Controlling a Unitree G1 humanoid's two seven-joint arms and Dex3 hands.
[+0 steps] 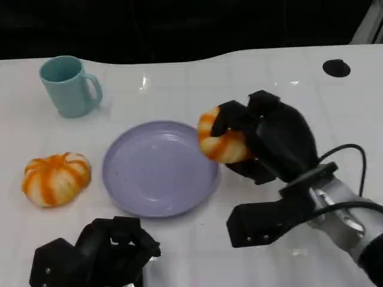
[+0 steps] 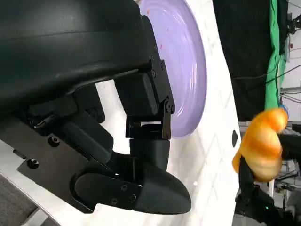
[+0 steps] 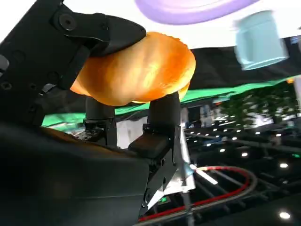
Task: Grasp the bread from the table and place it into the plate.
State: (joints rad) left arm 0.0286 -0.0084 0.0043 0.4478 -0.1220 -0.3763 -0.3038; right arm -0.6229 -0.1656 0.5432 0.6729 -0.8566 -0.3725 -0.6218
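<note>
Seemingly unlabelled bread [image 1: 220, 143], plate [image 1: 158, 169].

right hand [image 1: 263, 143]: black, blocky, matte shell with jointed fingers
right forearm [image 1: 350, 218]: silver metal, round; black cables looped alongside
right wrist bracket [image 1: 269, 221]: black, boxy, small screws
left hand [image 1: 99, 254]: black, angular segments
left shell [image 2: 61, 42]: rounded, glossy black
left fingers [image 2: 141, 183]: black, smooth tips, visible screws and hinge pins
</note>
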